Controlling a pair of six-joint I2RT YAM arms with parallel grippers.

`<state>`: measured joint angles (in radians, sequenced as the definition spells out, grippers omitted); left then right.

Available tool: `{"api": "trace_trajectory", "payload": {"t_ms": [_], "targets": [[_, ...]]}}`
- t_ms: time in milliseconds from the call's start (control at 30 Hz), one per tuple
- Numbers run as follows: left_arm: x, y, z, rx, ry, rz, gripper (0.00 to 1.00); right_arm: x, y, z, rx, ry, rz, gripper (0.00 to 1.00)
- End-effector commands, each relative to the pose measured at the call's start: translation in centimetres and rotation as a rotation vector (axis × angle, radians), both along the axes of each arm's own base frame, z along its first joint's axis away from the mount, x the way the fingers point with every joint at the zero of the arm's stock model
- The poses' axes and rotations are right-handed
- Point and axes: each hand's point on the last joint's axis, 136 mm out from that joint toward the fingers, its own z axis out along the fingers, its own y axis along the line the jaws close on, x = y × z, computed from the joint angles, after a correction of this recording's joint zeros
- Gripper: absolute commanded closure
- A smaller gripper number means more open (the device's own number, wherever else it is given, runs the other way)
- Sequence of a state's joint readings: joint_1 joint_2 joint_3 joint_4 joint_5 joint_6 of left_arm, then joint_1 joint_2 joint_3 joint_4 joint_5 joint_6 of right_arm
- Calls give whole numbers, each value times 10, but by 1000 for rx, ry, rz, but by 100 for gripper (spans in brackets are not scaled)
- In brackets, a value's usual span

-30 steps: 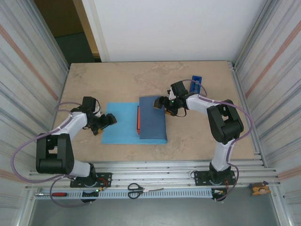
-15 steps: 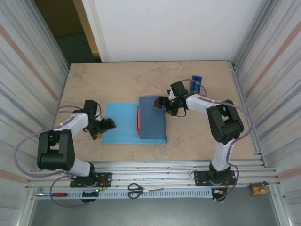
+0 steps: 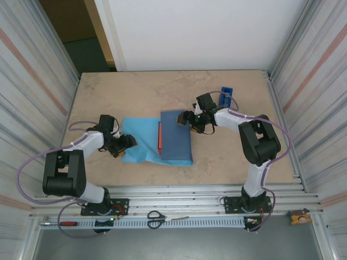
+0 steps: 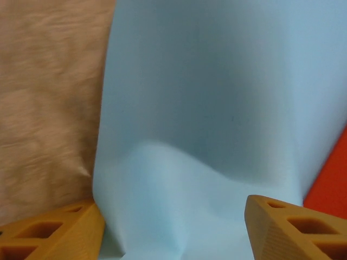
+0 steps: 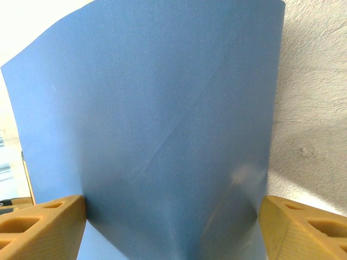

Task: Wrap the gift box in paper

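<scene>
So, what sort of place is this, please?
Probably a robot test cell, not a home. The table is closed in by striped curtains at the sides and a white panel behind, the left arm and right arm are bolted to an aluminium rail frame at its near edge, where scissors lie.

The paper [image 3: 140, 142] is a large thin blue sheet lying in the middle of the table [image 3: 108, 92]. Its left part is spread with the light blue face up and rises in a soft wave near the left edge, while its right part is folded over, so the darker blue face shows on top. The gift box [image 3: 160, 136] is bright orange and lies flat under this folded part, almost fully covered; only a narrow strip of its left side shows beside the dark flap.
</scene>
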<state>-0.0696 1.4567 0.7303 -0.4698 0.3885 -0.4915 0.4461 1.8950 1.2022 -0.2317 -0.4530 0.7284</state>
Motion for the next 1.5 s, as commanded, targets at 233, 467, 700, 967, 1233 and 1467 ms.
{"api": "trace_trajectory", "payload": {"t_ms": [233,467,700,967,1233,1467], "targets": [[32,-12,20,-166,-132,-12,21,-35,-25,-46,-165,162,-5,19],[45,-28,29,-336,-174,-55,27,-36,-25,-47,-164,168,-5,19],[49,-30,26,-374,-182,-54,28,-37,-25,-47,-163,167,-5,19],[68,-41,39,-498,-241,-97,21,-36,-24,-46,-158,165,-4,19],[99,-35,44,-444,-296,-119,18,-35,-25,-47,-162,169,-4,19],[115,-32,40,-435,-295,-128,17,-35,-25,-47,-163,171,-5,19]]}}
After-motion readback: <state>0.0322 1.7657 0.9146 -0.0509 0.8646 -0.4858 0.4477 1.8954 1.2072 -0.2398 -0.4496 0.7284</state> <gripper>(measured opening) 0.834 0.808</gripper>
